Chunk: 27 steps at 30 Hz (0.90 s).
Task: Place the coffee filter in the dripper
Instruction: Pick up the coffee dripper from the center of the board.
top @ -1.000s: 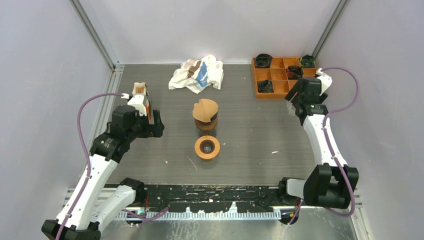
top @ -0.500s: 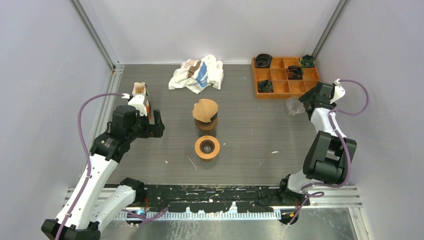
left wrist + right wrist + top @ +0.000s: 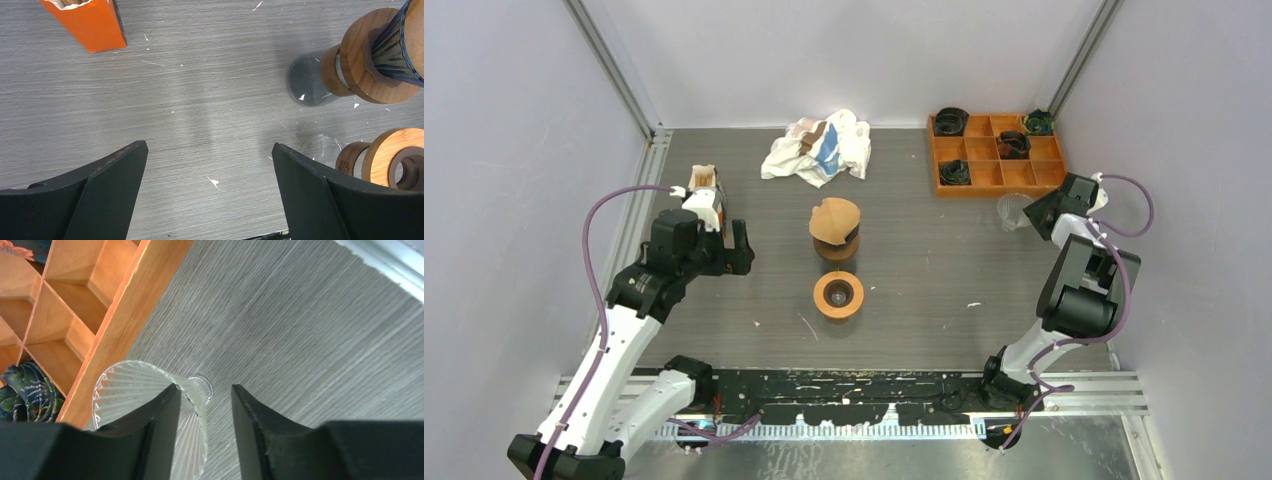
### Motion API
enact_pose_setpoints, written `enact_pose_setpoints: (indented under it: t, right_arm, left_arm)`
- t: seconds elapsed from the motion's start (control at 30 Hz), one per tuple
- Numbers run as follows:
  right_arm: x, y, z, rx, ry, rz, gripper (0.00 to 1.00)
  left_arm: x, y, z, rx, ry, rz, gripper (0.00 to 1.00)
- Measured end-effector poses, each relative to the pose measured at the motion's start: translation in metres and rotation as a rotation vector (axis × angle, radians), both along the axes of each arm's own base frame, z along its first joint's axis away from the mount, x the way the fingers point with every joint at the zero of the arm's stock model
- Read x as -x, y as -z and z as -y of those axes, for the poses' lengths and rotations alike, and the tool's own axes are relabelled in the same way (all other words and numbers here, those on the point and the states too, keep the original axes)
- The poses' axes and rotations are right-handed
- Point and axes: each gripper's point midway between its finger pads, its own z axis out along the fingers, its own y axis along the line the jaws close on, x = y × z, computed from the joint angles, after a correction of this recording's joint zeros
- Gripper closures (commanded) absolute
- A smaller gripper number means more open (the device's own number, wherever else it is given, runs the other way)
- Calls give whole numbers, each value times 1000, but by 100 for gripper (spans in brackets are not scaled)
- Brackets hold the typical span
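Findings, each placed from the wooden ring [image 3: 838, 295] at mid-table.

1. The orange box [image 3: 706, 185] stood upright, well left of the ring and further back.
2. The left gripper [image 3: 209, 146] hung left of the ring, jaws at full spread and nothing between them.
3. A crumpled cloth [image 3: 817, 148] lay well behind the ring, slightly left.
4. The centre dripper [image 3: 836, 248] stood just behind the ring, apart from it. The brown filter [image 3: 835, 218] sat on top of it.
5. The tray [image 3: 974, 190] lay well right of the ring and further back, with dark items in some compartments.
6. The glass dripper [image 3: 130, 390] stood upright, well right of the ring.
7. The right gripper [image 3: 204, 389] was at the glass dripper, jaws narrowed, with part of the glass wall between them. The wrist view did not show whether both fingers bore on the glass, so I could not tell if it was held.
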Motion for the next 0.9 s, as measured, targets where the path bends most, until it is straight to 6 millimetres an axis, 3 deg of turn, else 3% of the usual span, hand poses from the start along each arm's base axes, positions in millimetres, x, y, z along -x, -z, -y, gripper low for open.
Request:
enact_pose_setpoints:
  t: [0.23, 0.4, 0.7, 0.9]
  right_arm:
    - [-3, 8, -10, -47, -37, 0, 84]
    - [-4, 7, -13, -60, -54, 6, 95]
    - [-1, -4, -25, -82, -80, 40, 99]
    - [2, -19, -50, -83, -131, 59, 99]
  left_arm:
    - [0, 0, 0, 0, 1, 0, 1]
    - [0, 0, 0, 2, 2, 0, 1]
    - [0, 0, 1, 5, 6, -1, 1]
    - [1, 0, 1, 5, 7, -1, 1]
